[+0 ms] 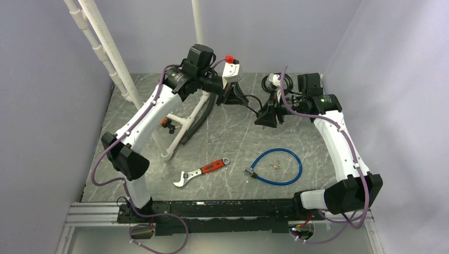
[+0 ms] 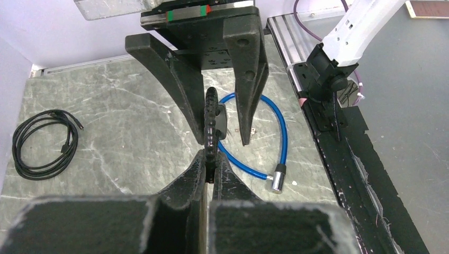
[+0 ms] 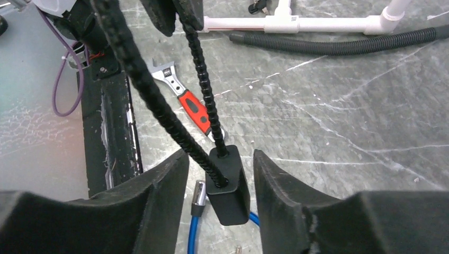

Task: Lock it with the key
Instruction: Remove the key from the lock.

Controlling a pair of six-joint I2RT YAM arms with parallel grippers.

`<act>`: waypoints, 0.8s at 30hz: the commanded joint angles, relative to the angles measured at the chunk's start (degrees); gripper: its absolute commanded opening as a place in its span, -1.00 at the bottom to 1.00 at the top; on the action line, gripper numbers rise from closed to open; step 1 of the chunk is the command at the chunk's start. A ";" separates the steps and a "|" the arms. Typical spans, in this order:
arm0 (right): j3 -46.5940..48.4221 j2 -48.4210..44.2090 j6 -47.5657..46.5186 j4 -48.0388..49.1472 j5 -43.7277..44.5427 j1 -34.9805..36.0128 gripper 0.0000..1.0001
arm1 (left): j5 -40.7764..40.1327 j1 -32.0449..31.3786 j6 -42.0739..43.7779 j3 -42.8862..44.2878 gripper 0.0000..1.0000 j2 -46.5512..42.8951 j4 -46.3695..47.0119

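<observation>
A black cable lock hangs in the air between my grippers. My left gripper (image 2: 212,160) is shut on its ribbed black cable (image 2: 212,114); in the top view the left gripper (image 1: 232,97) is at the back centre. The black lock body (image 3: 229,185) hangs between the spread fingers of my right gripper (image 3: 219,159), which is open and not touching it. The right gripper (image 1: 265,116) is right of the left one. A small key (image 1: 275,166) lies on the table inside the loop of a blue cable lock (image 1: 279,166).
A red-handled wrench (image 1: 201,170) lies front centre. A white pipe frame (image 1: 177,123) and a black corrugated hose (image 1: 204,117) sit at the left. A coiled black cord (image 2: 43,143) lies at the back. The black rail (image 1: 222,209) runs along the near edge.
</observation>
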 commanded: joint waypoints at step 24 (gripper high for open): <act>-10.55 -3.48 75.58 81.83 7.32 -10.67 -1.00 | -12.58 -1.17 -41.54 -6.09 0.61 0.97 40.63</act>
